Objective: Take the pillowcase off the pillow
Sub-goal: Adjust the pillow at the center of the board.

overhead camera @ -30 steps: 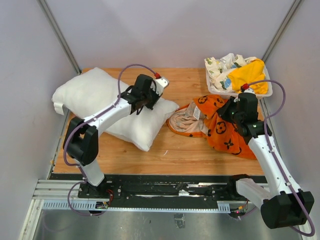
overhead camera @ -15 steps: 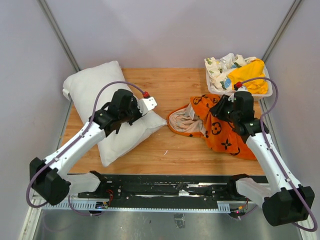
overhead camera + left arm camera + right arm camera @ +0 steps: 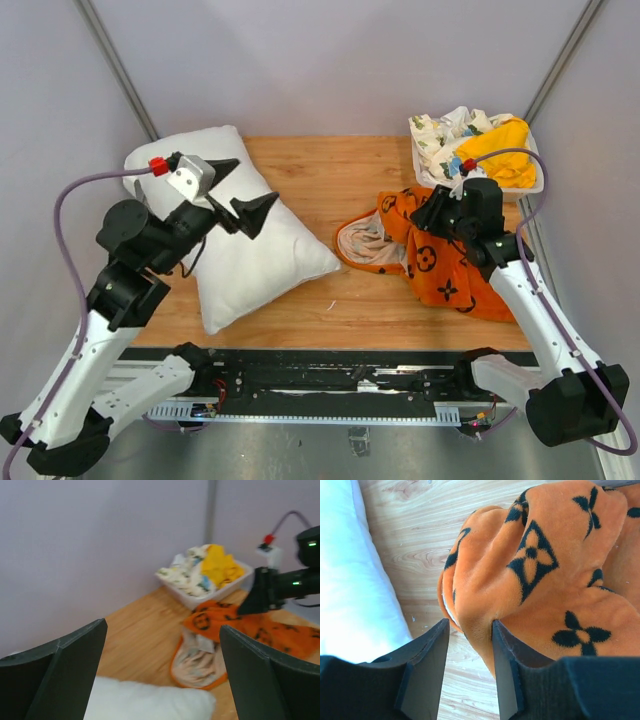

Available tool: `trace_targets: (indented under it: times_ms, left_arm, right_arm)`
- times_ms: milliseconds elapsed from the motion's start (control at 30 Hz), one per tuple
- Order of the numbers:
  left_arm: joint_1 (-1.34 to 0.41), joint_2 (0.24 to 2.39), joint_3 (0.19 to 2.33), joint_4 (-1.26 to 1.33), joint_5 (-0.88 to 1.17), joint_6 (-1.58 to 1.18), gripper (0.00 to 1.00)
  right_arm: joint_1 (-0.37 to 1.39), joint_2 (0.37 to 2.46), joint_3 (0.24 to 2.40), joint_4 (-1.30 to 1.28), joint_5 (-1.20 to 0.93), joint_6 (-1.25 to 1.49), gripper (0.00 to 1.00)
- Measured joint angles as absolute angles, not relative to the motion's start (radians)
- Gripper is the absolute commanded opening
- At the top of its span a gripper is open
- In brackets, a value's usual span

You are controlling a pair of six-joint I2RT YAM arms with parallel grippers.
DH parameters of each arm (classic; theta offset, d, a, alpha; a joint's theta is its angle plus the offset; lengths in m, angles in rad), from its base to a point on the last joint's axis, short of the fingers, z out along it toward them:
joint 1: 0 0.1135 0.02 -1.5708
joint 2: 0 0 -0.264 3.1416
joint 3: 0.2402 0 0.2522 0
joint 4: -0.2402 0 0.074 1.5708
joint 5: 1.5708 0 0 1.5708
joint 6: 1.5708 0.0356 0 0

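Note:
The white pillow (image 3: 250, 255) lies bare on the left of the table, its near corner low in the left wrist view (image 3: 145, 702). My left gripper (image 3: 240, 190) hangs above it, open wide and empty (image 3: 162, 625). The orange pillowcase (image 3: 445, 265) with black motifs lies crumpled at the right, its pale-lined mouth (image 3: 202, 655) facing the pillow. My right gripper (image 3: 425, 212) is low over its upper left part. Its jaws (image 3: 470, 625) stand partly apart around a fold of pillowcase (image 3: 545, 580); the fold touches the right finger and a gap shows at the left finger.
A white bin (image 3: 430, 170) at the back right holds a yellow cloth (image 3: 495, 145) and a floral-print cloth (image 3: 445, 130). Grey walls enclose the table on three sides. Bare wood (image 3: 340, 175) lies between pillow and pillowcase.
My left gripper let go of the pillow, opened wide and lifted back to the left. The pillow settled at the left. My right jaws widened on the pillowcase fold.

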State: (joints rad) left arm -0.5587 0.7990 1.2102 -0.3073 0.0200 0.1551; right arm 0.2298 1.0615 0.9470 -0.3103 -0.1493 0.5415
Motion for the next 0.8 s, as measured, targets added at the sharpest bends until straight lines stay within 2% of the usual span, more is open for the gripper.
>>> trace_targets:
  times_ms: [133,300,400,567,800]
  left_arm:
    - [-0.612,0.923,1.137,-0.062,0.245,-0.060,0.99]
    - [-0.777,1.369,1.147,0.023,0.194,-0.195,0.99]
    - [-0.807,1.545,1.132,0.002,0.110,-0.273,0.99]
    - [-0.795,1.554,1.029,0.046,-0.018,-0.450,0.99]
    - [-0.685,1.347,0.704,0.020,-0.109,-0.752,0.99]
  right_arm:
    - [0.230,1.062,0.947,-0.311,-0.149,0.542,0.41]
    - [0.230,1.059,0.947,-0.312,-0.138,0.536,0.41]
    - [0.230,1.056,0.947,-0.313,-0.121,0.527,0.41]
    - [0.230,1.040,0.947,-0.315,-0.099,0.516,0.41]
    - [0.230,1.032,0.944,-0.310,-0.087,0.514,0.41]
